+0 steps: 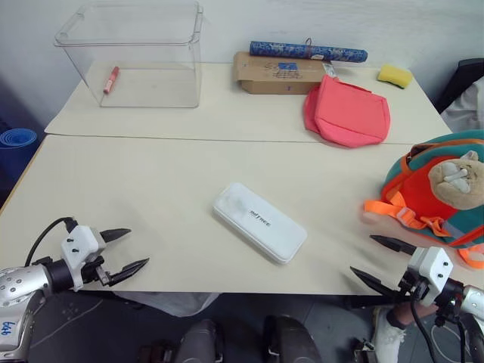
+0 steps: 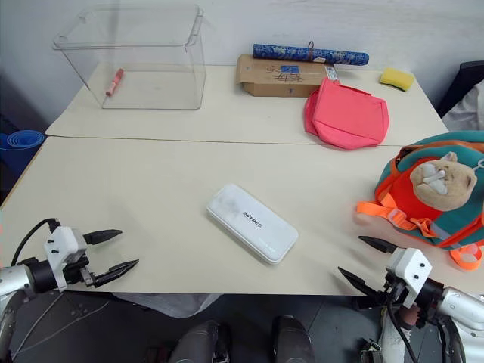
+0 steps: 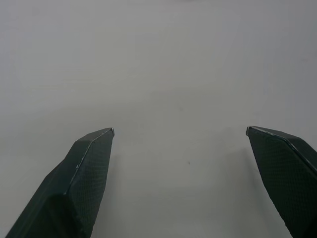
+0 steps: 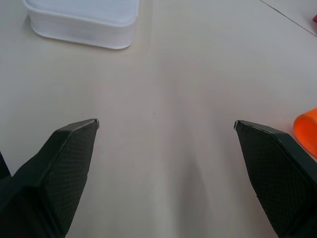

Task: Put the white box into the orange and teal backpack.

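The white box [image 1: 259, 222] lies flat and slantwise on the cream table near its front edge, roughly in the middle; one end of it appears in the right wrist view [image 4: 81, 19]. At the table's right edge sits the orange and teal backpack [image 1: 439, 198], a tan plush animal on its front and orange straps trailing toward the box. My left gripper [image 1: 138, 249] hovers open over the front left corner, well left of the box, with nothing between its fingers. My right gripper [image 1: 370, 259] is open and empty at the front right, just below the backpack.
At the back left stands a clear plastic bin [image 1: 136, 53] with a red pen inside. Along the back lie a brown cardboard box [image 1: 276, 73], a blue patterned roll [image 1: 308, 51], a yellow sponge [image 1: 395, 75] and a flat pink-red pouch [image 1: 346, 111].
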`<state>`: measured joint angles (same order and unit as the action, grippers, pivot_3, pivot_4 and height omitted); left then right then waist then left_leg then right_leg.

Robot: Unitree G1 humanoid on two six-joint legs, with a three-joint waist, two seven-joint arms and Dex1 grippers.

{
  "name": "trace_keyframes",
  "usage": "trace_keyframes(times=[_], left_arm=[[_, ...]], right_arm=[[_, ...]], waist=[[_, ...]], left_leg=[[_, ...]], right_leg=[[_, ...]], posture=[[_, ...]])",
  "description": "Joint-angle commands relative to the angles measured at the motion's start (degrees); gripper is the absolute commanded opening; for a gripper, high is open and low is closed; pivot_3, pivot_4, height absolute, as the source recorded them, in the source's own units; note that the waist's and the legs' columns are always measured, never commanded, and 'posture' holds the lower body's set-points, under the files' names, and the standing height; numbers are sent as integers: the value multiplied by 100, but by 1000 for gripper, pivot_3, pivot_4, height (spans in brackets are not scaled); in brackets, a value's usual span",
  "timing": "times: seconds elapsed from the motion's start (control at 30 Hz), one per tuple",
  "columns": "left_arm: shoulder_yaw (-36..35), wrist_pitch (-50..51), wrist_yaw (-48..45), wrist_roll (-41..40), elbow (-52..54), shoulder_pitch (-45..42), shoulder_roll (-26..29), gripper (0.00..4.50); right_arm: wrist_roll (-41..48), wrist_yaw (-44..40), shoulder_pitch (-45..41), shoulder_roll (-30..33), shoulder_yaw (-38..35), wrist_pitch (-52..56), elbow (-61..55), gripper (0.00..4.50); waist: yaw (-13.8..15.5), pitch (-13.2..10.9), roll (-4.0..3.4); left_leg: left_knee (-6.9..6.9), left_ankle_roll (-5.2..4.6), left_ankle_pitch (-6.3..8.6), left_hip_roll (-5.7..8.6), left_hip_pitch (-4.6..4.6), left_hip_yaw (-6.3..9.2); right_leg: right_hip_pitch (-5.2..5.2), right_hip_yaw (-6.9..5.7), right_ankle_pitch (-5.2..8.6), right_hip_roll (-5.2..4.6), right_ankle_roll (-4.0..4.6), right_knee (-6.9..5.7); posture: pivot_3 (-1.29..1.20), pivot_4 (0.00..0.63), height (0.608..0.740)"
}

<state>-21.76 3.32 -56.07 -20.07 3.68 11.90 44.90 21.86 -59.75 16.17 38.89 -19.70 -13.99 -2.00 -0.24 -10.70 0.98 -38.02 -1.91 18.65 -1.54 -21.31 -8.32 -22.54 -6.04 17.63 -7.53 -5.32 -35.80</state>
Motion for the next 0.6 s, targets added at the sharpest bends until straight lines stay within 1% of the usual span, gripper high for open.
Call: trace_keyframes(times=[0.03,0.1,0.17,0.2,0.23,0.3,0.4,0.43,0.5,0.6], left_arm=[[17,-67,-39,-87,73,-42,-42,4500],[24,268,-30,-338,170,-230,-28,4500],[117,675,-113,-581,307,-534,80,4500],[209,859,-65,-606,325,-773,108,4313],[393,1048,5,-551,327,-1102,131,4121],[831,1287,229,-339,222,-1874,3,3700],[1546,1483,417,-8,-161,-2996,-334,2739],[1789,1416,415,173,-385,-3326,-447,2370],[2198,1138,483,568,-1028,-3959,-753,1713],[2563,691,629,1003,-1953,-4574,-1161,723]], right_arm=[[53,69,9,-56,-58,-125,-88,4494],[90,49,17,-53,-37,-97,-127,4494],[326,-76,89,-28,34,133,-401,4494],[504,-186,175,27,106,364,-636,4089],[646,-283,272,104,199,588,-905,3908],[652,-336,372,219,400,868,-1341,3331],[446,-208,294,329,789,1301,-1763,2268],[324,-187,210,349,959,1384,-1824,1850],[42,-91,-36,351,1291,1510,-1827,1153],[-314,45,-397,335,1661,1621,-1708,74]], waist=[[0,0,0],[1,-1,-1],[22,-1,-1],[26,-1,-1],[34,-1,-2],[86,-4,-7],[110,0,-1],[115,1,1],[105,2,3],[75,1,3]], left_leg=[[0,0,0,0,0,0],[0,0,0,0,0,0],[0,0,0,0,0,0],[-1,0,-1,0,0,1],[-1,0,-1,0,0,3],[-2,-3,-4,2,0,6],[-8,-4,-6,3,0,2],[-9,-6,-7,6,0,1],[-10,-33,-21,9,0,-7],[-12,-34,-22,8,-2,-17]], right_leg=[[0,0,0,0,0,0],[0,1,0,0,0,1],[0,1,0,0,0,0],[1,0,0,-1,0,-2],[1,-1,0,-1,0,-2],[4,-3,0,-3,0,-7],[8,-5,-3,0,-4,-7],[9,-5,-3,0,-6,-10],[6,-6,-4,7,-7,-12],[-1,-12,-4,18,-7,-13]], posture=[[0,150,740],[0,150,740],[0,150,740],[0,150,740],[0,150,740],[0,150,740],[0,150,740],[0,150,740],[0,150,740],[0,150,740]])
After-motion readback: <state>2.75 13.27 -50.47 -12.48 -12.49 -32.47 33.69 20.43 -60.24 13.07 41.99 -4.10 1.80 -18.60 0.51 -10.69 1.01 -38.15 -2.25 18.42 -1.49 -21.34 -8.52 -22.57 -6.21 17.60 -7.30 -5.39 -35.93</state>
